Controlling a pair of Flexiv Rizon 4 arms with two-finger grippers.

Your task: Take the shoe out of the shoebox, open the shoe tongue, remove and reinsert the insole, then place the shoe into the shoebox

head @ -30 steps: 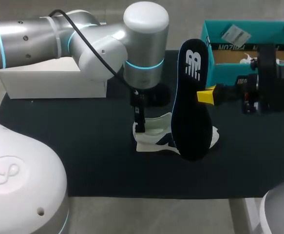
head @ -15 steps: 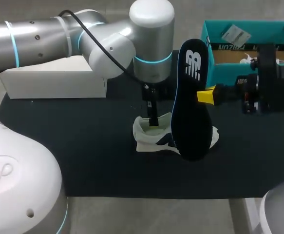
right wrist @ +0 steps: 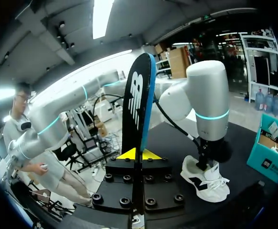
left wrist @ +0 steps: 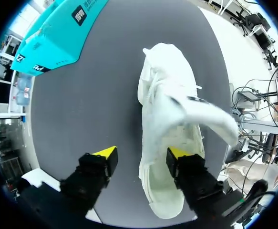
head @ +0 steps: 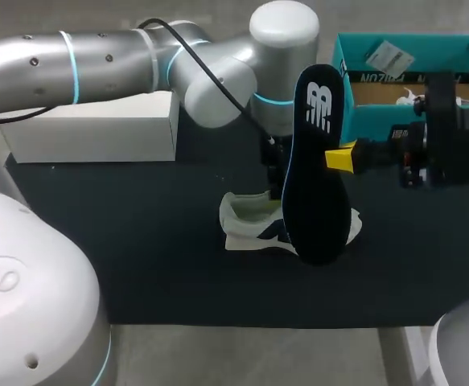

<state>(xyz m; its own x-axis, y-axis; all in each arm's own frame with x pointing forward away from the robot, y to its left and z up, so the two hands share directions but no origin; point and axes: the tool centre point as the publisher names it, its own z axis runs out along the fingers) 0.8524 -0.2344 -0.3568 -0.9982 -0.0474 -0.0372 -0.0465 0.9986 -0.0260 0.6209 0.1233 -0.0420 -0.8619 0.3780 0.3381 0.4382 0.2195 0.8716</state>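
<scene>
My right end effector (right wrist: 139,153) is closed narrow on the insole (right wrist: 136,105), pinching its thin edge between the two yellow tips. The insole stands upright on end, printed dark face toward the head camera. My left end effector (left wrist: 141,153) is spread wide and holds nothing. One finger hangs over the heel end of the shoe (left wrist: 169,95), by its opening, and the other over the bare dark surface (left wrist: 96,105) beside it.

The grip on the insole worries me most. It is a small pinch on the edge of a long, flexible piece, so any quick swing of the arm could make it pivot or slip out. From the head view, the left wrist also sits just beside the raised insole, and I judge that a careless move by either arm could knock the two together. If the left finger comes down on the collar, it may drag the shoe across the surface, since nothing pins it.

The shoe lies on its sole directly below the left end effector, toe pointing away from the fingers, and a white flap that I take for the tongue (left wrist: 210,117) is splayed to one side. In the head view it sits under the lower end of the insole, and I cannot tell if they touch. The teal shoebox (head: 361,119) stands well apart at the far right of the surface.
</scene>
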